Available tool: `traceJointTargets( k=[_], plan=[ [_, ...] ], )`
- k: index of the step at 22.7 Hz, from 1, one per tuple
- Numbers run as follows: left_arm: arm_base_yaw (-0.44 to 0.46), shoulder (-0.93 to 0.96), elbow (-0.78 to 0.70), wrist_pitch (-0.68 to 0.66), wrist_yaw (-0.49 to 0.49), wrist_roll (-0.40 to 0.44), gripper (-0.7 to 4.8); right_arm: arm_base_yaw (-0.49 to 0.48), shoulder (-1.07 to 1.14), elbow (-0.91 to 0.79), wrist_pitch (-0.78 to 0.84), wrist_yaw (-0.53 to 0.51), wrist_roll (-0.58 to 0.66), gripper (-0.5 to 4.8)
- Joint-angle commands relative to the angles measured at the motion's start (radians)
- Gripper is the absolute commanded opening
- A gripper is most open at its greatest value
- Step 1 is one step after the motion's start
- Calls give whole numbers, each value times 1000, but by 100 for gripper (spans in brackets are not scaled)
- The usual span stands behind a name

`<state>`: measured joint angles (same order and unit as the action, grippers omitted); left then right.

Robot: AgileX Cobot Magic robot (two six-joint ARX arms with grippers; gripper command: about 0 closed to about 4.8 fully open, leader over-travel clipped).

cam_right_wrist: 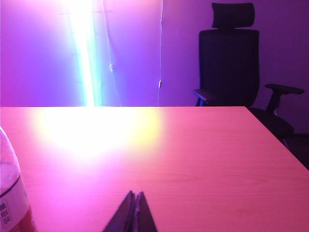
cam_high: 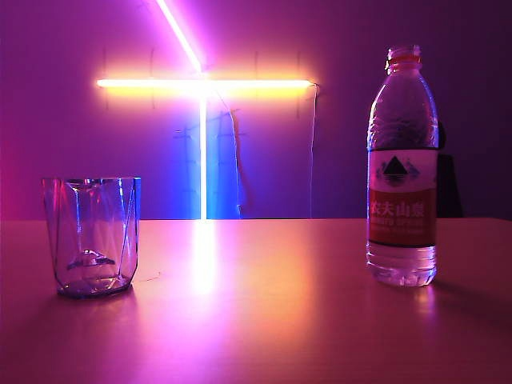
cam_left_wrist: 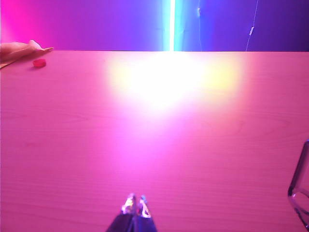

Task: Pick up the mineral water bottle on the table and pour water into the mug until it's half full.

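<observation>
Standing uncapped on the table (cam_high: 264, 320), the mineral water bottle (cam_high: 402, 168) is at the right and the empty mug (cam_high: 92, 236) at the left, well apart. The left gripper (cam_left_wrist: 135, 205) and right gripper (cam_right_wrist: 135, 205) hover low over bare tabletop, each with fingers pressed together, holding nothing.

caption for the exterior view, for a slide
Uncapped bottle stands right and empty mug left on the table, neon cross behind; no gripper in view.

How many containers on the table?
2: the mug on the exterior view's left, the mineral water bottle on its right. Left gripper and right gripper touch neither.
</observation>
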<state>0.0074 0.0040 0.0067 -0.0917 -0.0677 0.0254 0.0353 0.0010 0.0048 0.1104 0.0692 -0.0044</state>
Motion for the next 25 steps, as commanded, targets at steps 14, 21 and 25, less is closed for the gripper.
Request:
traceJointTargets(
  k=[14, 21, 25],
  plan=[
    [-304, 16, 2, 11, -7, -3, -2, 1, -2, 14, 65, -135, 269, -9],
    [-671, 96, 2, 8, 3, -3, -2, 17, 3, 149, -180, -323, 392, -9],
    [-758, 95, 2, 6, 2, -3, -2, 124, 20, 158, -294, -340, 311, 158]
  ],
)
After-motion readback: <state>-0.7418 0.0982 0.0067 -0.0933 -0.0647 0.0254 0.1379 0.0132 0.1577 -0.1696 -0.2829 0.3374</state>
